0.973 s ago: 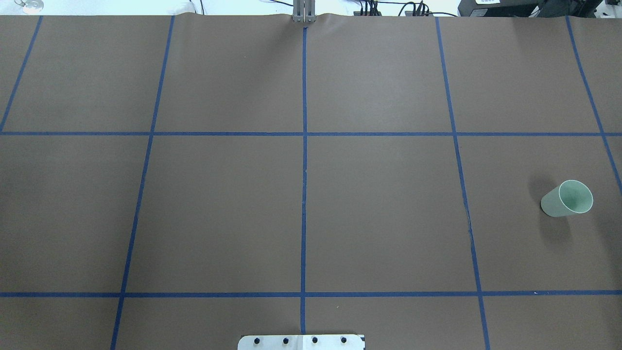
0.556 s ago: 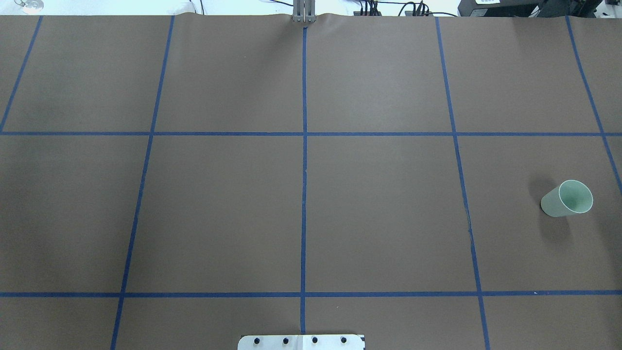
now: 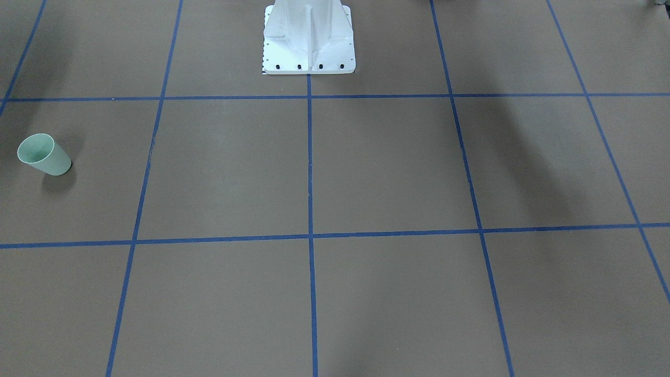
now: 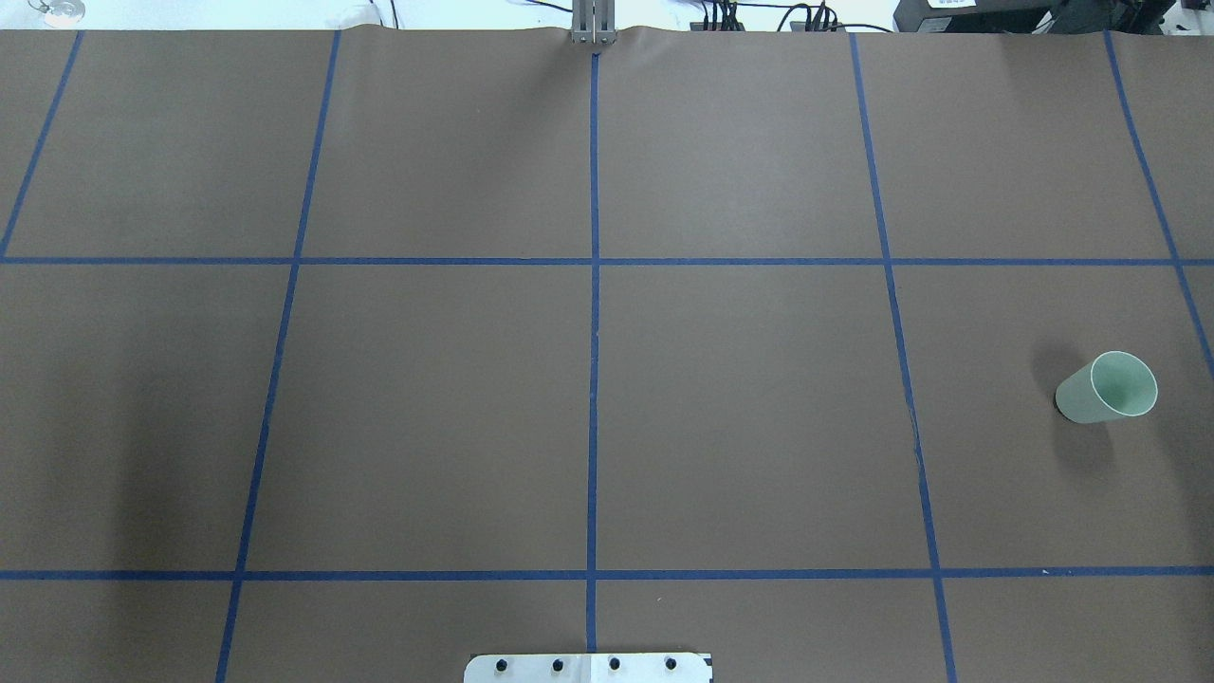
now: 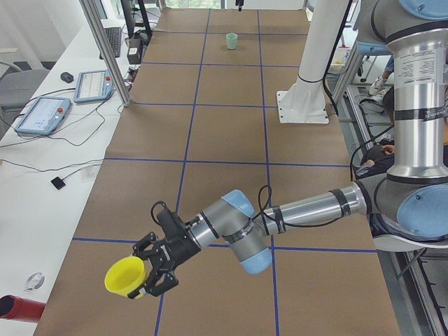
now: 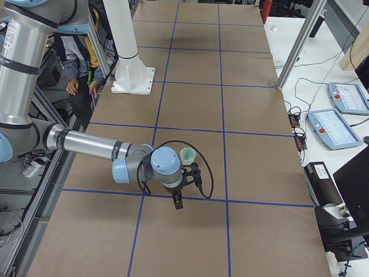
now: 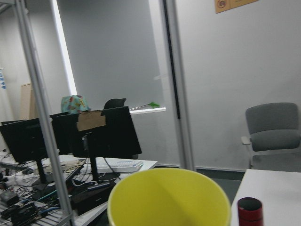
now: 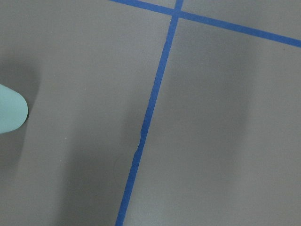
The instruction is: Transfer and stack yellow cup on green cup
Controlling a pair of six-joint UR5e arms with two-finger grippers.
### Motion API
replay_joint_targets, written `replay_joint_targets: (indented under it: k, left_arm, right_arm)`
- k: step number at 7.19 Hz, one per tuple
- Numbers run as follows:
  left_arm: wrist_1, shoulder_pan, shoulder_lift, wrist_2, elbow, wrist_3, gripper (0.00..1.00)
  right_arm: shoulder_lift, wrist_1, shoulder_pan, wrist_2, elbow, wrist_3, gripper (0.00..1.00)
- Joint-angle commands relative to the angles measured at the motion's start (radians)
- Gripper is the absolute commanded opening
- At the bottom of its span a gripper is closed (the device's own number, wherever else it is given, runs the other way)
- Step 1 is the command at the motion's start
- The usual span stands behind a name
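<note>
The green cup (image 4: 1107,389) stands upright on the brown table at the robot's right side; it also shows in the front view (image 3: 44,154), far off in the left side view (image 5: 232,40) and at the edge of the right wrist view (image 8: 9,115). The yellow cup (image 5: 126,276) is held tilted in the air past the table's left end, at my left gripper (image 5: 150,269); that gripper is closed on it. Its rim fills the bottom of the left wrist view (image 7: 169,197). My right gripper (image 6: 176,202) hovers just beside the green cup (image 6: 188,154); it is open.
The white robot pedestal (image 3: 309,42) stands at the table's middle near edge. A red cylinder (image 5: 14,308) stands on the side bench near the yellow cup. Teach pendants (image 5: 42,115) and an aluminium post (image 5: 105,49) stand on that bench. A person (image 6: 81,57) stands behind the robot.
The green cup has not moved. A faint shadow has darkened over the left part of the table in the overhead view.
</note>
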Motion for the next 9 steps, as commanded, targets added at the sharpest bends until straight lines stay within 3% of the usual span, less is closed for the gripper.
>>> replay_joint_targets:
  k: [1, 2, 4, 6, 7, 9]
  left_arm:
    - [0.004, 0.073, -0.079, -0.115, -0.065, 0.014, 0.31]
    - [0.004, 0.139, -0.126, -0.194, -0.110, 0.013, 0.39]
    - [-0.004, 0.293, -0.179, -0.327, -0.208, 0.014, 0.38]
    - [-0.007, 0.487, -0.257, -0.329, -0.282, 0.133, 0.29]
    - [-0.027, 0.576, -0.259, -0.331, -0.308, 0.190, 0.19]
    - [-0.087, 0.810, -0.320, -0.328, -0.306, 0.276, 0.16]
  right_arm:
    - [0.014, 0.056, 0.000, 0.000, 0.000, 0.010, 1.00]
    - [0.014, 0.109, 0.000, 0.002, 0.000, 0.017, 1.00]
    - [0.084, 0.127, 0.000, 0.056, 0.004, 0.033, 1.00]
    - [0.157, 0.129, 0.000, 0.129, 0.007, 0.090, 1.00]
    - [0.173, 0.138, -0.005, 0.147, 0.023, 0.157, 0.99]
    - [0.225, 0.140, -0.050, 0.156, 0.088, 0.306, 0.99]
